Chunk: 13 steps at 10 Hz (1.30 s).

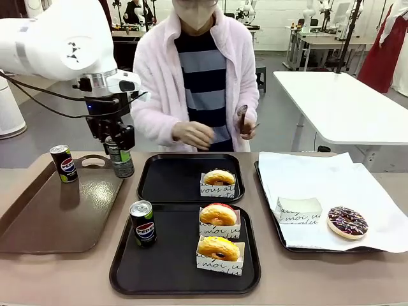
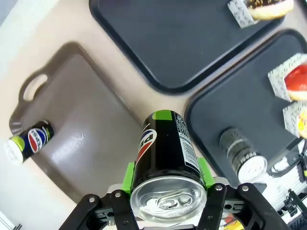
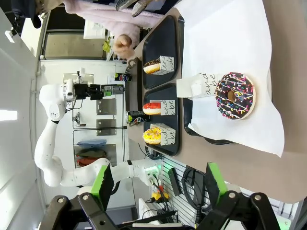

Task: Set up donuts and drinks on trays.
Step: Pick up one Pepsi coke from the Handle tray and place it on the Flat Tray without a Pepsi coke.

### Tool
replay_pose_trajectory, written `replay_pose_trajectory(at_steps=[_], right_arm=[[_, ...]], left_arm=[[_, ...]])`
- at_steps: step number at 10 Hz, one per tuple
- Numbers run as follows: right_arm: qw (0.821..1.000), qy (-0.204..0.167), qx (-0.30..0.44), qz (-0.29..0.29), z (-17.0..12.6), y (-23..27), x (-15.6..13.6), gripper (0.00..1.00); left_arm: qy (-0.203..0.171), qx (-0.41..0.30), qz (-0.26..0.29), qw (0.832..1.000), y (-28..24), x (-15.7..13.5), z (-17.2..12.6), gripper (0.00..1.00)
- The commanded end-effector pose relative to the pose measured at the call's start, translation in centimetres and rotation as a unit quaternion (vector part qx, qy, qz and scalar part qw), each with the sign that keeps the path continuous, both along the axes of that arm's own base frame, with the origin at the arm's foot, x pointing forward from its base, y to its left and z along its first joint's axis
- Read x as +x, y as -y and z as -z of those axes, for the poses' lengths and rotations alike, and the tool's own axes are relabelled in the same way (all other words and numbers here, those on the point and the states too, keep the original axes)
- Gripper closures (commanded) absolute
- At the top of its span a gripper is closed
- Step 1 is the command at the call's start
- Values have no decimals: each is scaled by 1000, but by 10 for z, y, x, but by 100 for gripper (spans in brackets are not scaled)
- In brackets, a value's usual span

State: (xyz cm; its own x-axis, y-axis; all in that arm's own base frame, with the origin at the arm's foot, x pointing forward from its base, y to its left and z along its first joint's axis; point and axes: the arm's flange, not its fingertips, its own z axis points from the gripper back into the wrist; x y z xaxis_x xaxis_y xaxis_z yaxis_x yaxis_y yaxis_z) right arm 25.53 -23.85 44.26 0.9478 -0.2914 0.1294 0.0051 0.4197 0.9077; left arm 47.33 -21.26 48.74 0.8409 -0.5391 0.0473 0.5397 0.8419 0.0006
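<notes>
My left gripper (image 1: 119,150) is shut on a black Pepsi can (image 1: 120,159), held upright at the right rim of the brown tray. In the left wrist view the can (image 2: 165,158) sits between the green pads (image 2: 128,175) of this gripper (image 2: 165,179). A second can (image 1: 143,223) stands on the near black tray (image 1: 127,268) beside a red-topped donut (image 1: 218,215) and a yellow donut (image 1: 218,248). The far black tray (image 1: 169,178) holds one chocolate-topped donut (image 1: 218,178). A third can (image 1: 64,163) stands on the brown tray. My right gripper (image 3: 159,184) is open and holds nothing.
The brown tray with handles (image 1: 57,217) lies at the left. At the right, a paper-lined tray (image 1: 271,210) carries a chocolate sprinkled donut (image 1: 347,222) and an empty paper holder (image 1: 298,210). The person stands at the far side holding tongs (image 1: 243,120).
</notes>
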Motion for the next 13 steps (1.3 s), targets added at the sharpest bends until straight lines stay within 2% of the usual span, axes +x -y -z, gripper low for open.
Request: replay_pose_trajectory(at_steps=[1, 2, 4, 5, 6, 13], right_arm=[[1000, 10, 6, -1, 0, 1, 1, 0], [1000, 10, 6, -1, 0, 1, 1, 0], [1000, 10, 6, -1, 0, 1, 1, 0], [1000, 10, 6, -1, 0, 1, 1, 0], [1000, 10, 6, -1, 0, 1, 1, 0], [1000, 10, 6, -1, 0, 1, 1, 0]], left_arm=[[-9, -1, 16, 1000, -8, -7, -12, 42], [-25, 26, 49, 998, -28, -35, -24, 42], [-18, 43, 119, 992, -69, -102, -40, 42], [-7, 46, 132, 990, -76, -121, -45, 42], [0, 48, 133, 990, -77, -130, -46, 42], [1, 52, 105, 993, -78, -126, -43, 42]])
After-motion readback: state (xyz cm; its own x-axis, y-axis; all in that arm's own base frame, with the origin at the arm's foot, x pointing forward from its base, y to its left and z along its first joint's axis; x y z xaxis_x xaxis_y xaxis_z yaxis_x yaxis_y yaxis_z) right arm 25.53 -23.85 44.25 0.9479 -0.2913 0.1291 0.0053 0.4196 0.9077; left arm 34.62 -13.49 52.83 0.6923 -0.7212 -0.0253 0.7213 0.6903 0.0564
